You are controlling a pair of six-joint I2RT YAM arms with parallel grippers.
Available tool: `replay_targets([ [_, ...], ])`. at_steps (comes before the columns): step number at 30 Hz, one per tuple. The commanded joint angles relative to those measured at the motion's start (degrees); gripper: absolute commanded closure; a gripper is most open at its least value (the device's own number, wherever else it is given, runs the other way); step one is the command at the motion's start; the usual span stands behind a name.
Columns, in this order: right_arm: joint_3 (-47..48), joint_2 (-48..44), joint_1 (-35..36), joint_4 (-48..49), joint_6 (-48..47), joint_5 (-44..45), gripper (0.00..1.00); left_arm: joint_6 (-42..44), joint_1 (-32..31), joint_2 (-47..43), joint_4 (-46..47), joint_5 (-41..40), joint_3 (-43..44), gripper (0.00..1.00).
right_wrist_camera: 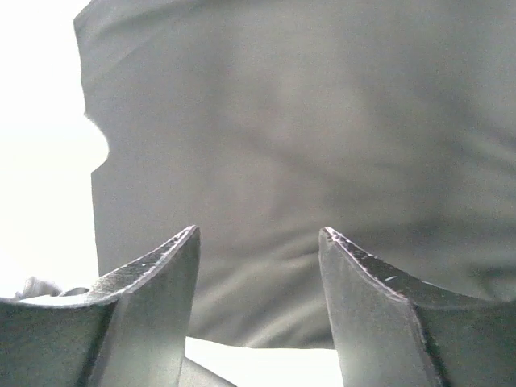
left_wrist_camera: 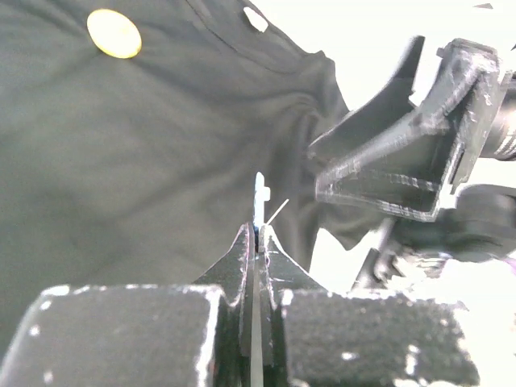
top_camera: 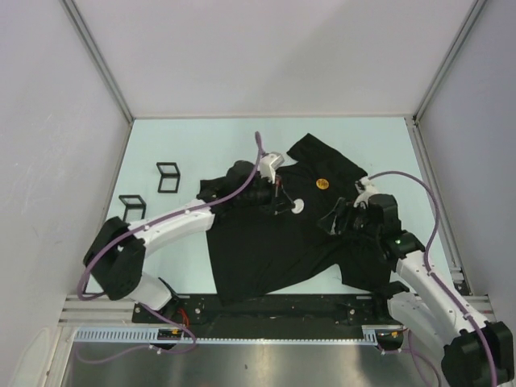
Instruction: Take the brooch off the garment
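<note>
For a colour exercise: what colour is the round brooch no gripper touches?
The brooch is yellow, clearest in the left wrist view.

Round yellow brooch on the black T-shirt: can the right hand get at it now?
Probably yes. The round yellow brooch lies uncovered on the black cloth T-shirt; the right hand is open nearby, and the left hand, shut on a thin white piece, stands aside.

The left arm (top_camera: 173, 226) and right arm (top_camera: 427, 282) are white shells on black joints, trailed by purple cables (top_camera: 242, 189), with a green light (top_camera: 397, 240) on the right one, and the left hand (left_wrist_camera: 258, 234) and right hand (right_wrist_camera: 258, 242) have black wedge-shaped fingers (right_wrist_camera: 153, 306).
</note>
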Motion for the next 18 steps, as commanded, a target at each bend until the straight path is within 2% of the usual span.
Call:
replay_targets([
  [1, 2.6, 1.3, 7.3, 7.0, -7.5, -16.2, 0.32, -11.2, 2.6, -8.8, 13.3, 13.0, -10.1, 1.00],
  [4, 2.6, 1.7, 10.4, 12.9, -6.6, -23.0, 0.33, -16.7, 5.0, -13.4, 20.6, 17.1, -16.5, 1.00],
  [5, 2.3, 1.6, 11.0, 17.6, -6.0, -24.4, 0.34, -18.2, 5.6, -14.0, 22.8, 18.5, -17.8, 1.00],
  [10, 1.8, 2.3, 12.9, 27.5, -1.4, -28.5, 0.37, -28.0, 8.3, -16.6, 37.1, 23.6, -24.6, 1.00],
  [14, 1.8, 4.6, 13.3, 34.9, 2.2, -30.1, 0.41, -31.5, 8.8, -17.3, 42.8, 25.2, -27.3, 1.00],
  [18, 1.8, 5.6, 14.4, 37.8, 4.1, -30.6, 0.49, -33.9, 9.5, -17.5, 46.5, 25.6, -29.0, 1.00],
])
